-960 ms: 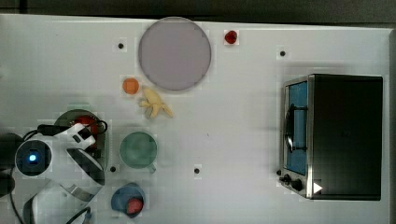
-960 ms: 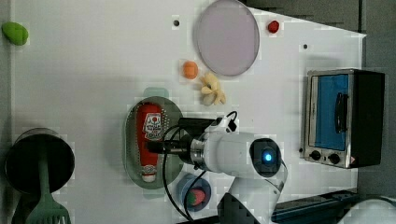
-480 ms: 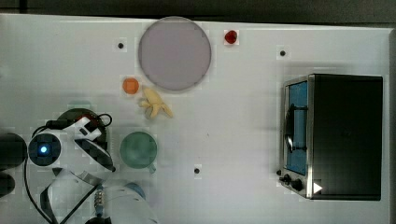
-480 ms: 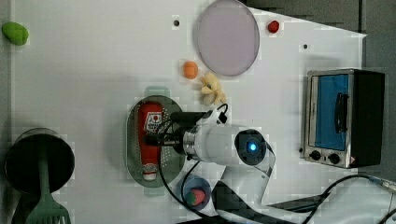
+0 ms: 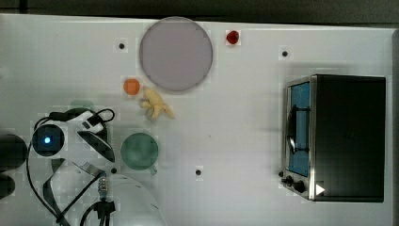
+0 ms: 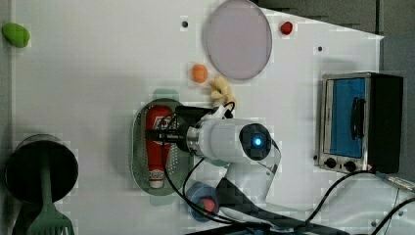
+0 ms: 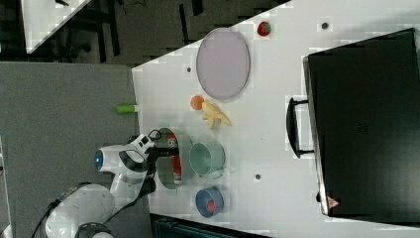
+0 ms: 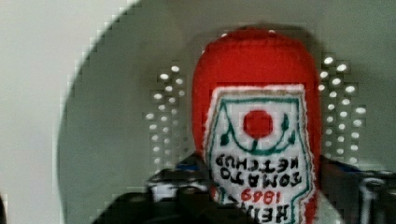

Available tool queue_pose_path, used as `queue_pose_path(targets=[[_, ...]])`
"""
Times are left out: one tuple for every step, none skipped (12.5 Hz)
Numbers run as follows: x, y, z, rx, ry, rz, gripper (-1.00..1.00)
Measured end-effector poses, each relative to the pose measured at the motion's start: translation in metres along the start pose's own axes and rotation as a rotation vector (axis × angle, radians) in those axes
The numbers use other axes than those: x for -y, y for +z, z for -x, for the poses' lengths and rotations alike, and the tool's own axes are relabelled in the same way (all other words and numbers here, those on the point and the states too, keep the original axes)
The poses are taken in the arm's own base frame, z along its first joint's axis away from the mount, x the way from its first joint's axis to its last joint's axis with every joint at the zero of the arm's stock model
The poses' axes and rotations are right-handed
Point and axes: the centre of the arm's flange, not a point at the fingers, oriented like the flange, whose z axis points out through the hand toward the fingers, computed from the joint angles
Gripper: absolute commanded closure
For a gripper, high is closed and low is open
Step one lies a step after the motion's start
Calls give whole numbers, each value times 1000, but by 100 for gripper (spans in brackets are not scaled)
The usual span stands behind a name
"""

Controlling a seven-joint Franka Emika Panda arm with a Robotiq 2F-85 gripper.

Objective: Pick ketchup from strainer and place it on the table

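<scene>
The ketchup (image 6: 157,145) lies flat along the length of the strainer (image 6: 139,147), cap toward the left view's bottom, so its round body faces up and offers both flanks to a pinch from above. The strainer sits near the tabletop (image 6: 98,73) edge on the left view's lower left, just beside the green cup (image 7: 206,158) and close to the blue bowl (image 7: 209,202).

The hand (image 6: 164,135) is down over the bottle's label, reaching across the strainer's rim from the arm's side. In the wrist view the ketchup (image 8: 259,135) sits between dark fingers (image 8: 168,186), one on each flank. They are down beside the bottle, but whether they have clenched on it or stand just off its sides I cannot tell. The step in hand looks like the grasp itself.

Room for the set-down is generous. The broad bare stretch toward the left view's top left, between the strainer and the small green thing (image 6: 15,35) at the corner, has nothing on it. The tabletop's middle, between the cup and the oven (image 5: 335,136), is also open. Tighter ground lies by the orange ball (image 6: 199,73), the banana toy (image 5: 156,105) and the grey plate (image 5: 176,53). The dark pot (image 6: 39,169) with its spatula stands well off the strainer's far side, but a straight lift clear of the rim seems wise before any sideways travel.
</scene>
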Motion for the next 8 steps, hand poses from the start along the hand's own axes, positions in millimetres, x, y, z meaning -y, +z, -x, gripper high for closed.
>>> queue_pose_path(targets=[[3,-2,1,-5,-1,-1,-19],[6,-5,2,-10,-6,-2,-19],[8,-7,2,-14,-9,-5,-19],[10,-10,4,-17,-12,-3,-19],[9,-15,6,-17,-9,14,-19],[9,-25,9,-14,-6,50,-19],[8,-39,12,-20,-6,85,-19],[9,-60,14,-24,25,105,-19]])
